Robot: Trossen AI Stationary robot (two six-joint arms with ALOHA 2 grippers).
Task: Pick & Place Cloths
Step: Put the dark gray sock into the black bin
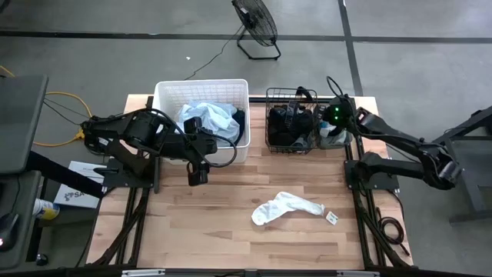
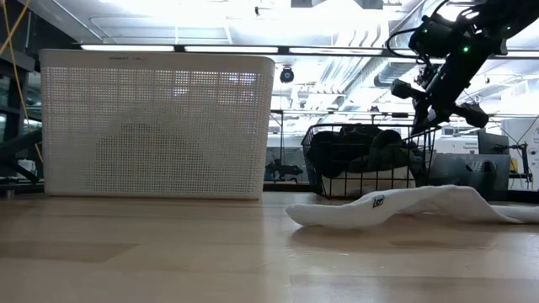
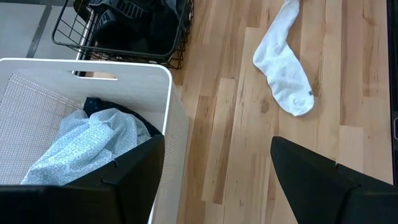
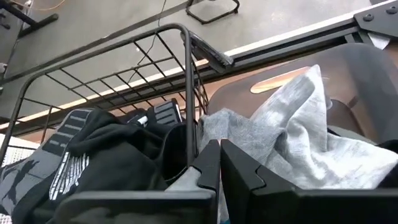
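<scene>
A white sock [image 1: 286, 208] [image 2: 404, 204] [image 3: 283, 68] lies flat on the wooden table, with a small white tag [image 1: 331, 218] beside it. A light blue cloth [image 1: 209, 117] [image 3: 84, 146] lies in the white tub over a dark one [image 3: 99, 106]. Dark cloths [image 1: 290, 123] [image 4: 93, 152] fill the black wire basket. My left gripper [image 1: 197, 175] [image 3: 216, 149] is open, hovering by the tub's near right corner. My right gripper [image 1: 335, 128] [image 2: 428, 126] [image 4: 219, 165] is shut at a grey cloth [image 4: 292, 137] just right of the basket. My right gripper comes down from above at the grey cloth, whose folds [image 4: 249, 134] bunch up right beside the shut fingers. The fingers themselves hide the place of contact, so which part they have does not show. The cloth's bulk rests low beside the basket's right wall.
The white tub [image 1: 163, 115] [image 2: 156, 122] and the black wire basket [image 1: 269, 96] [image 2: 324, 181] stand side by side at the table's far edge. A dark bin wall [image 4: 354, 68] rises behind the grey cloth. Bare wood [image 1: 192, 231] spreads around the sock.
</scene>
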